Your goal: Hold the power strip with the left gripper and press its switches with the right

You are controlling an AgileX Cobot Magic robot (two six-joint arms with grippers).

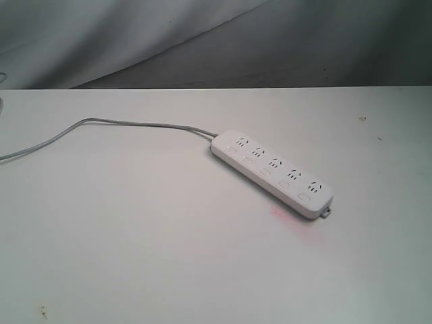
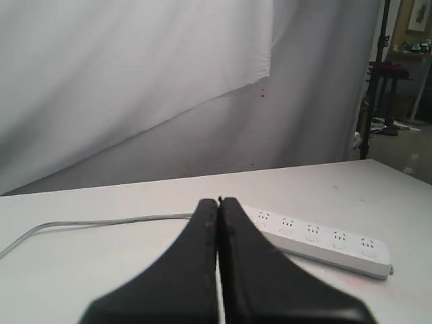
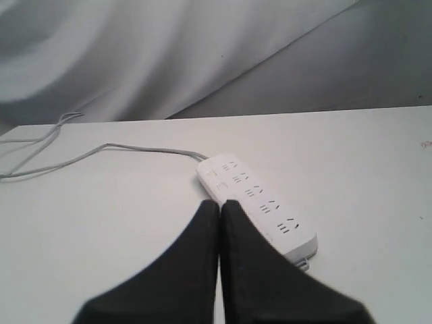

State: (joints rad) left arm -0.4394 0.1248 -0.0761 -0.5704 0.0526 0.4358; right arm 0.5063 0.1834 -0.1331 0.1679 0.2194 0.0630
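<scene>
1. The power strip (image 1: 271,172) lies flat on the white counter (image 1: 135,243), right of the middle in the exterior view; it sits on a slant, cable end farther off and to the left, mounting tab (image 1: 326,213) nearer and to the right.
2. Bare counter lies along both long edges and past both ends of the strip; only the grey cable (image 1: 135,125) leaves it, curving away to the left until the exterior view cuts it off.
3. The counter's far edge meets a grey draped cloth (image 1: 202,40); the strip is well apart from that edge.
4. The left gripper (image 2: 219,200) has its fingers pressed together, holding nothing, apart from the strip; the right gripper (image 3: 220,202) likewise has its fingers closed on nothing.
5. The switches (image 1: 264,174) show as a faint row along the strip's nearer long edge; their pressed or raised state cannot be told.
6. In the left wrist view the fingers cover the strip's cable end; in the right wrist view they cover part of one long edge.
7. A faint pink tint (image 1: 290,219) lies on the counter beside the tab end.
</scene>
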